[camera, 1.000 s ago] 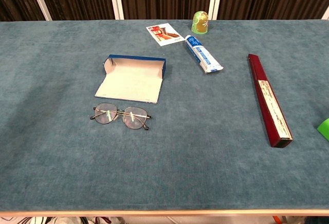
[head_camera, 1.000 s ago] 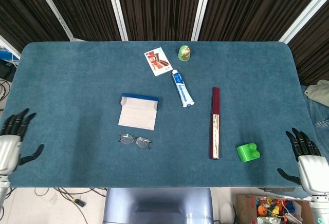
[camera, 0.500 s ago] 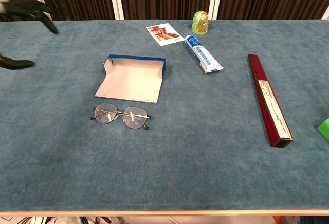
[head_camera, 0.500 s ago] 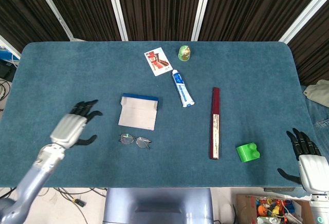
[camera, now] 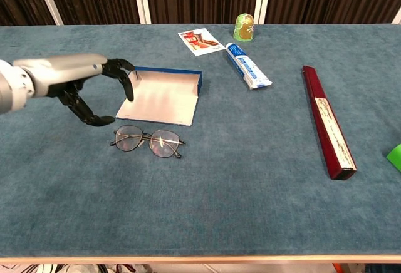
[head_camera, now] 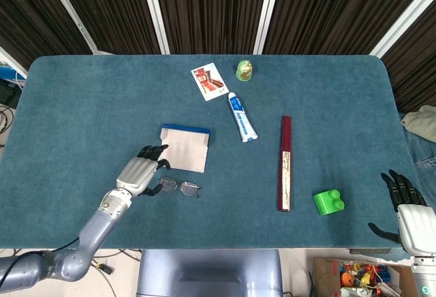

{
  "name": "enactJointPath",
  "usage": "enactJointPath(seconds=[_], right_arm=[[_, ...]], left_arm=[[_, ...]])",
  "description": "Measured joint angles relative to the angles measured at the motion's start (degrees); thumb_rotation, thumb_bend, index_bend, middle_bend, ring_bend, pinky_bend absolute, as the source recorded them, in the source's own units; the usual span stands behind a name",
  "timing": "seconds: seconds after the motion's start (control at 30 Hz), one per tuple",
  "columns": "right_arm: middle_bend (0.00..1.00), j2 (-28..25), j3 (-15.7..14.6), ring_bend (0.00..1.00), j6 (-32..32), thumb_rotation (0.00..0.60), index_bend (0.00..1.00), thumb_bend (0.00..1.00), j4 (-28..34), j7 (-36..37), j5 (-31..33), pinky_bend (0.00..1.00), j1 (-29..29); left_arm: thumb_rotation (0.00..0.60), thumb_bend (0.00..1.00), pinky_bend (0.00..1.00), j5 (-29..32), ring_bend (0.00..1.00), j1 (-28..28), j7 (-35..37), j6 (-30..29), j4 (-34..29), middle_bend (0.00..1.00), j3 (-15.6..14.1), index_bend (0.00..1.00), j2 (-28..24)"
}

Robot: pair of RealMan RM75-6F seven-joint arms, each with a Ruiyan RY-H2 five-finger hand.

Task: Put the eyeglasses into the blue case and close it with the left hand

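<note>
Just left of glasses (camera: 148, 141) on surface, below open case (camera: 160, 96): left hand (camera: 94, 88) hovering, fingers spread, holding nothing, seemingly lined up for pickup; right hand (head_camera: 407, 210) idle, fingers apart.

table (head_camera: 82, 106): matt blue cloth | eyeglasses (camera: 148, 141): thin metal | long box (camera: 328, 121): glossy

A blue-carpeted table (head_camera: 82, 99) stands before dark ribbed wall panels (head_camera: 211, 4) divided by pale strips (head_camera: 153, 11).
</note>
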State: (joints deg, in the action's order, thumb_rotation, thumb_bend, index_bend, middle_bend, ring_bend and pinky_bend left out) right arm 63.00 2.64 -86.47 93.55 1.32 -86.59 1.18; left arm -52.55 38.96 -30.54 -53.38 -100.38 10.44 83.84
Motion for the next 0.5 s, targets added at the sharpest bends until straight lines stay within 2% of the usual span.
enactJointPath(seconds=[0.23,0.5], right_arm=[[0.0,-0.18,-0.02,0.0,0.13,0.6,0.0,0.06,0.16,0.33,0.08,0.17,-0.01],[0.0,-0.38,-0.09,0.0,0.43,0.6,0.0,0.06,0.3,0.53,0.19,0.17,0.05]], left_arm=[[0.6,0.33,0.0,0.83,0.0,1.64,-1.65,-1.89,4.08,0.0,-1.1,0.45,5.24],[0.6,0.33,0.0,2.34,0.0,3.62,-3.8,-2.69,7.74,0.01,-1.63,0.45,9.32]])
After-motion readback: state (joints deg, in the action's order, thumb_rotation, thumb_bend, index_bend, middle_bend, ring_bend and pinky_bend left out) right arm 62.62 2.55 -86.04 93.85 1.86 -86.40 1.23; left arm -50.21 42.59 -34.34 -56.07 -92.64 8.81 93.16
